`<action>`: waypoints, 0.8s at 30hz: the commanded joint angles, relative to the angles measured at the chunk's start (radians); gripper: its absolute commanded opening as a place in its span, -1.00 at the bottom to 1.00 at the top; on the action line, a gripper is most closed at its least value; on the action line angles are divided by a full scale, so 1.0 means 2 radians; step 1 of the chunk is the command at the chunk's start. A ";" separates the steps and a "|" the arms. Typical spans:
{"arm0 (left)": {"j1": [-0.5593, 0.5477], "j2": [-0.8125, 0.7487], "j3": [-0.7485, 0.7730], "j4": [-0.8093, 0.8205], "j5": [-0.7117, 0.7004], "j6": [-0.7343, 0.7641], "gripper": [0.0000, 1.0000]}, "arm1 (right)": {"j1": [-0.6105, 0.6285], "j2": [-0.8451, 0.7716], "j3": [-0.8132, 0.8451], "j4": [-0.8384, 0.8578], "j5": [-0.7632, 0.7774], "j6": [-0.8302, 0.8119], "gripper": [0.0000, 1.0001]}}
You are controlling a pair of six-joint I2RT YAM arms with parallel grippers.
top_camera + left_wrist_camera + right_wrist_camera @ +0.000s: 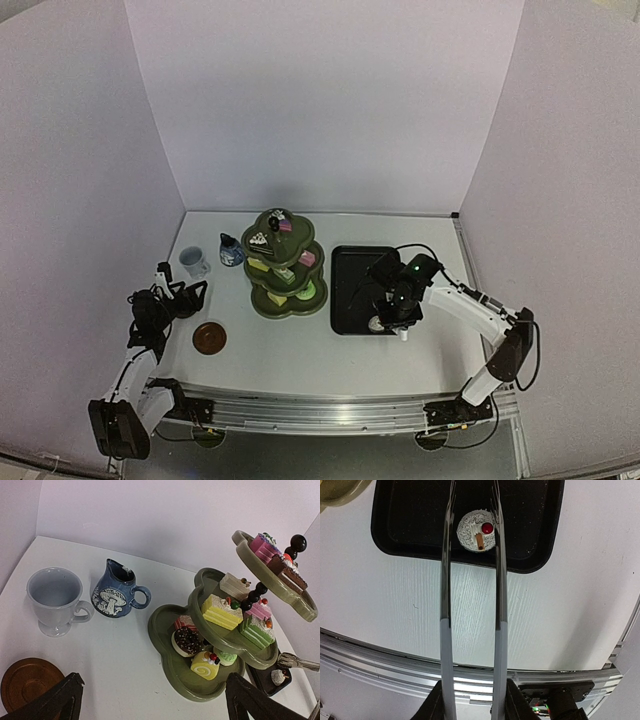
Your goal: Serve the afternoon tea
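Note:
The olive-green three-tier stand (283, 265) holds several small cakes; it also shows in the left wrist view (170, 665). A white mug (194, 262) (55, 597) and a dark-blue pot (231, 250) (112, 596) stand to its left. A brown coaster (209, 338) (25, 680) lies nearer the front. My left gripper (190, 297) (152, 705) is open and empty, low beside the mug. My right gripper (400, 310) (472, 700) is shut on the metal tongs (446, 580). The tong tips straddle a white cake with a red cherry (476, 530) (377, 323) on the black tray (410, 520).
The black tray (350, 270) lies right of the stand, close to it. The stand's bottom rim (335, 490) shows at the upper left of the right wrist view. White walls close the table on three sides. The table's metal front rail (380, 660) runs below the tongs.

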 commanded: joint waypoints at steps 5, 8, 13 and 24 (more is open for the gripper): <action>0.002 0.001 0.013 0.012 0.007 0.006 0.99 | 0.001 -0.004 -0.019 -0.146 0.001 -0.013 -0.33; 0.002 0.001 0.015 0.011 0.007 0.007 0.99 | 0.001 0.000 -0.022 -0.148 -0.005 -0.016 -0.33; 0.002 0.002 0.015 0.010 0.008 0.008 0.99 | 0.001 -0.005 -0.030 -0.149 -0.014 -0.022 -0.32; 0.002 0.003 0.016 0.010 0.009 0.008 0.99 | 0.001 -0.006 -0.043 -0.151 -0.020 -0.024 -0.30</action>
